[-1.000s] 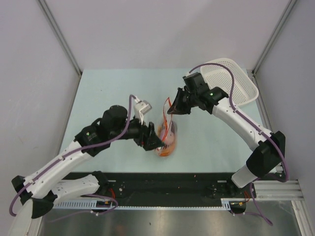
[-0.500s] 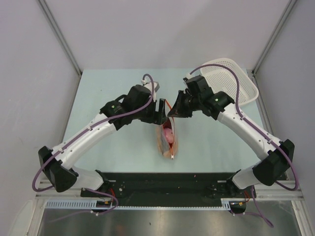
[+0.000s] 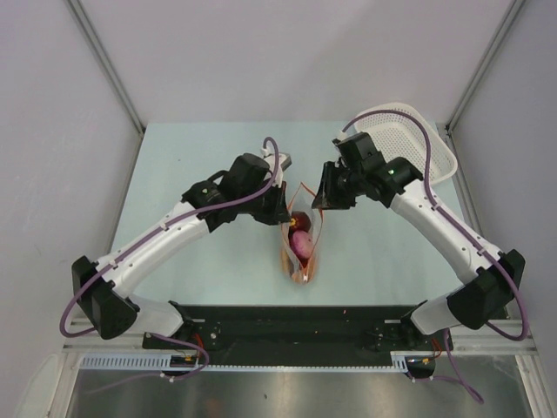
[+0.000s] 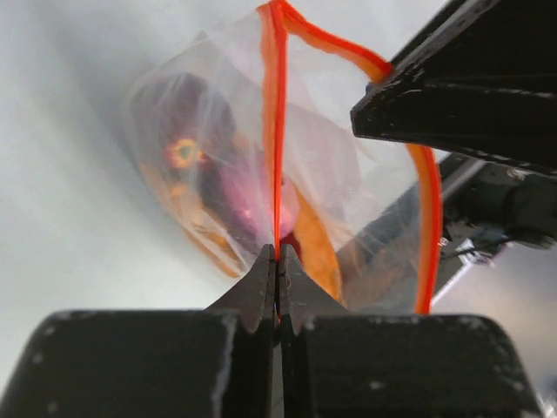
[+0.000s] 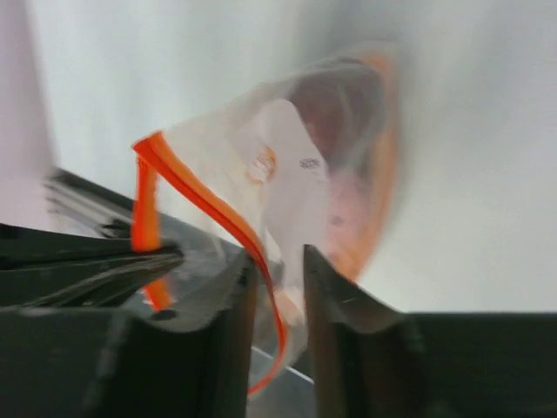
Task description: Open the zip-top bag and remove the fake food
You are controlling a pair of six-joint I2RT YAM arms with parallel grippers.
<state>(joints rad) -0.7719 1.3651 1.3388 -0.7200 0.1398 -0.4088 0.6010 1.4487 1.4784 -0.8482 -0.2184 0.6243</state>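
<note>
Opening the zip-top bag (image 3: 292, 261): left gripper (image 4: 277, 261) is pinching its nine-o'clock lip; right gripper (image 5: 277, 266) is straddling the two-o'clock lip, grip unclear. Next, the fake food (image 3: 299, 241) likely needs one gripper freed.

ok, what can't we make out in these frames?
- right gripper: whether it clamps the zip-top bag is unclear; the right wrist view is motion-blurred.
- fake food count: in the left wrist view the pieces overlap behind crinkled film; in the top view they are too small.
- slider tab: not found in any view.
</note>
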